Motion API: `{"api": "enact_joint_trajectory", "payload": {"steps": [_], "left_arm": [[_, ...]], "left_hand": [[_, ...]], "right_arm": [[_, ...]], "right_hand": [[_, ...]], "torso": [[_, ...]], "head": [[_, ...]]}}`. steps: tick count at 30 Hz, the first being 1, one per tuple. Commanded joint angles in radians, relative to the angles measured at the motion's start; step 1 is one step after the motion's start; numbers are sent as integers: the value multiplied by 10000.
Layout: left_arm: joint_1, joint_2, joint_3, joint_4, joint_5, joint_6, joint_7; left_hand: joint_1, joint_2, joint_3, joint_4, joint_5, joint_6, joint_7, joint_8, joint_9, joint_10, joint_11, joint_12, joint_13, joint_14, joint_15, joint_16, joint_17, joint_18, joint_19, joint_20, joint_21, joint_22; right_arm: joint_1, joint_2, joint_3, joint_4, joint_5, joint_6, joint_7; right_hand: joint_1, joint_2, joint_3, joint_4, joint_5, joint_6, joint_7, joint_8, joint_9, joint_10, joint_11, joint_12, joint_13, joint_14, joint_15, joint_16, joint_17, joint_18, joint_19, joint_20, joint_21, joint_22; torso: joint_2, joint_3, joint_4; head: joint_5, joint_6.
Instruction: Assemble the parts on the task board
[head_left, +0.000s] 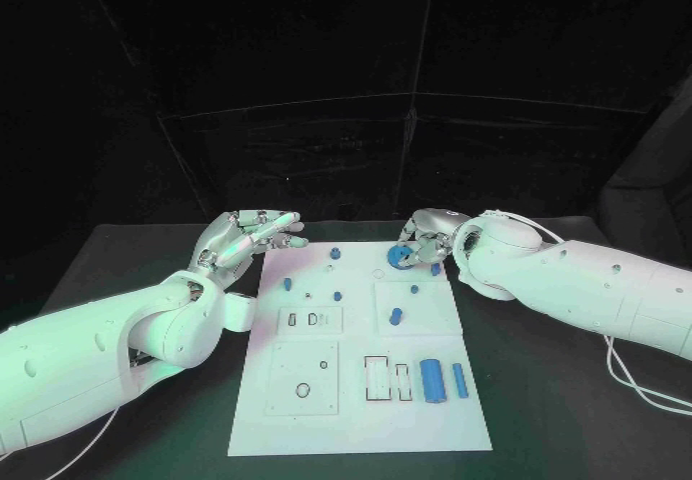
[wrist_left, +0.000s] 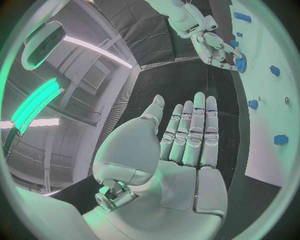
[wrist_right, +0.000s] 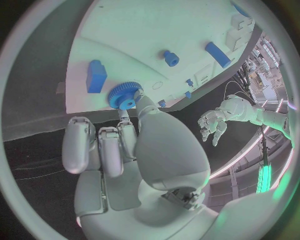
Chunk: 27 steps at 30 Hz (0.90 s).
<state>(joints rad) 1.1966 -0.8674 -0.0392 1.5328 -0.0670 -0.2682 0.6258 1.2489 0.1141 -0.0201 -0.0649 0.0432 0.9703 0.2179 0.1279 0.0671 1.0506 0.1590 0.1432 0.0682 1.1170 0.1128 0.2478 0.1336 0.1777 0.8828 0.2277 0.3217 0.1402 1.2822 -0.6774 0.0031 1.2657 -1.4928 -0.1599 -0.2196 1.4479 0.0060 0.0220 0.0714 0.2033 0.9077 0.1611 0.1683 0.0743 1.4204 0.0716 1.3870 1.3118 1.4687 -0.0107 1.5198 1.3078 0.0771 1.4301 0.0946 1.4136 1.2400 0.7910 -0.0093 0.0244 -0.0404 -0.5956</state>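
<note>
Blue gear (wrist_right: 125, 95) pinched by right hand (wrist_right: 125, 150).

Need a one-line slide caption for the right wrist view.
Right hand pinches a round blue toothed gear at the white task board's edge.

Smooth white arms (thin white cable trailing the right) with silver fingers (wrist_left: 197, 131).

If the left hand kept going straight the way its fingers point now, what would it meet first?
Probably the right hand, which holds the blue gear at the task board's far edge. The left hand is open, its fingers aimed across that edge. Depth is unclear, so it might pass just beyond.
</note>
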Motion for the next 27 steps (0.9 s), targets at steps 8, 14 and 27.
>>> {"api": "enact_joint_trajectory", "payload": {"steps": [8, 14, 27], "left_arm": [[11, 8, 3, -8, -12, 150, 29], [11, 3, 3, -1, -12, 153, 26], [12, -14, 3, 46, -12, 200, 9]], "left_hand": [[2, 66, -4, -46, 51, 79, 19, -47, -13, 35, 35, -59, -11, 71, 6, -31, 10, 54, 88, 0, 41, -14], [2, 66, -4, -46, 51, 79, 19, -47, -13, 35, 35, -59, -11, 71, 6, -31, 10, 54, 88, 0, 41, -14], [10, 80, 7, -61, 51, 86, 19, -58, -12, 42, 35, -74, -11, 73, 6, -38, 14, 54, 90, 0, 40, -18]], "right_arm": [[-32, -2, -20, 91, -628, -316, -59], [-47, -52, -19, 432, -576, -907, 46], [-42, 111, -11, 1706, -1009, -1872, -360]], "right_hand": [[517, 217, 1004, -526, -168, 557, -77, 84, -12, 298, -79, 363, 938, 792, -18, 93, 1550, -155, 119, -25, 154, 220], [131, 159, 1344, -504, -109, 783, -158, 96, -19, 397, -143, 468, 1069, 794, -69, 95, 1563, -184, 186, -68, 237, 377], [-381, 7, 1577, -381, -244, 858, -188, 7, -42, 428, -167, 480, 1108, 793, -94, 87, 1558, -196, 209, -95, 270, 440]], "torso": [[-2, -2, 4], [-7, -2, -1], [1, -17, 25]], "head": [[-10, 1], [14, 24], [72, 80]]}}
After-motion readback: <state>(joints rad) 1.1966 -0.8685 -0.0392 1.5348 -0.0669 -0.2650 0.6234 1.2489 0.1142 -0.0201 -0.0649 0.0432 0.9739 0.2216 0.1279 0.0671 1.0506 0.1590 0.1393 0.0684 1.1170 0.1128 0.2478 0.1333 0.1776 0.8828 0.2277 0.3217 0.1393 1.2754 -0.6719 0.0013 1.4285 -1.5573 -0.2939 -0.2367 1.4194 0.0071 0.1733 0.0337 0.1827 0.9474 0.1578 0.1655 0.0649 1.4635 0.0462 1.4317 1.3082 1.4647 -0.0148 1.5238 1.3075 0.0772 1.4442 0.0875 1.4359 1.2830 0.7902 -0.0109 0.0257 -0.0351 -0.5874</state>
